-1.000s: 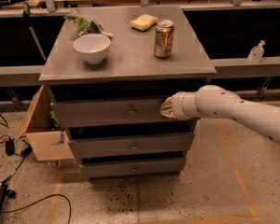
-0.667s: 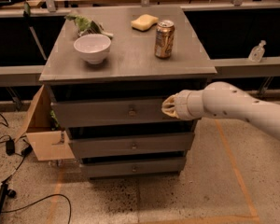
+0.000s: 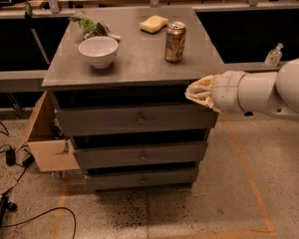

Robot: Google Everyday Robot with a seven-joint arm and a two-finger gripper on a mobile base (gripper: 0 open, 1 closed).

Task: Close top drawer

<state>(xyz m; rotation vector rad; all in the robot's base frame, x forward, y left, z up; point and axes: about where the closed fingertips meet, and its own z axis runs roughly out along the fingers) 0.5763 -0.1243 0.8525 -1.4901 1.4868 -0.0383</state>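
Note:
The top drawer [image 3: 109, 121] is the upper of three grey fronts in the cabinet, with a small round knob [image 3: 140, 117] at its centre. It stands pulled out a little, with a dark gap between its front and the cabinet top. My gripper [image 3: 195, 92], tan at the tip of a white arm, reaches in from the right. It is at the drawer's upper right corner, just above the level of the top's edge.
On the cabinet top [image 3: 139, 63] stand a white bowl [image 3: 98, 51], a drinks can [image 3: 175, 42], a yellow sponge [image 3: 153, 23] and a green-and-white bag [image 3: 92, 27]. Two slimmer drawer fronts [image 3: 139, 155] sit below. An open cardboard box [image 3: 46, 143] and cables lie at the left.
My gripper has moved up and to the right, from in front of the drawer's right end to its upper right corner. The drawer looks about as far out as before.

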